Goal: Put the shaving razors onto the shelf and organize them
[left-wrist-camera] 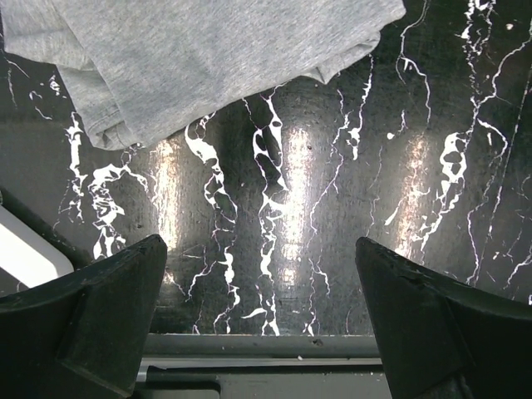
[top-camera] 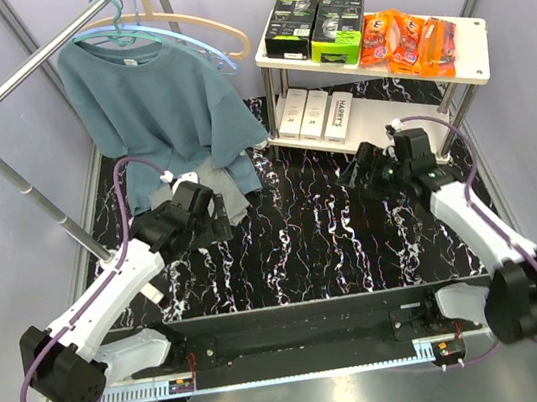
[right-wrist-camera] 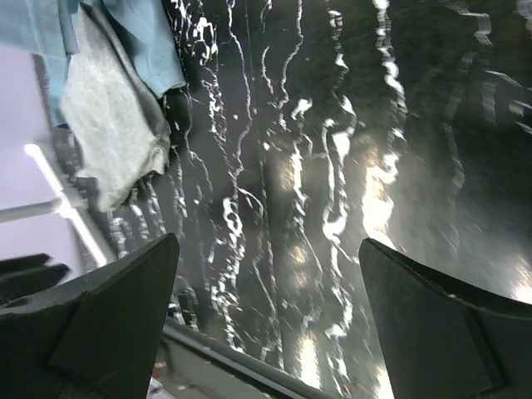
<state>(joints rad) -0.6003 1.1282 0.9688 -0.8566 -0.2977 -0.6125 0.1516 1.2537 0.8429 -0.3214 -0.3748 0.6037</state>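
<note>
The white two-tier shelf stands at the back right. On its top board are two black-and-green razor boxes and orange blister packs. On its lower board stand three slim white Harry's boxes. My left gripper is open and empty over the black marble mat, just in front of the grey cloth; its fingers frame bare mat. My right gripper is open and empty over the mat just in front of the shelf; its fingers frame bare mat.
A metal clothes rail with hangers and a teal T-shirt stands at the back left. A folded grey cloth lies below it, also in the left wrist view and the right wrist view.
</note>
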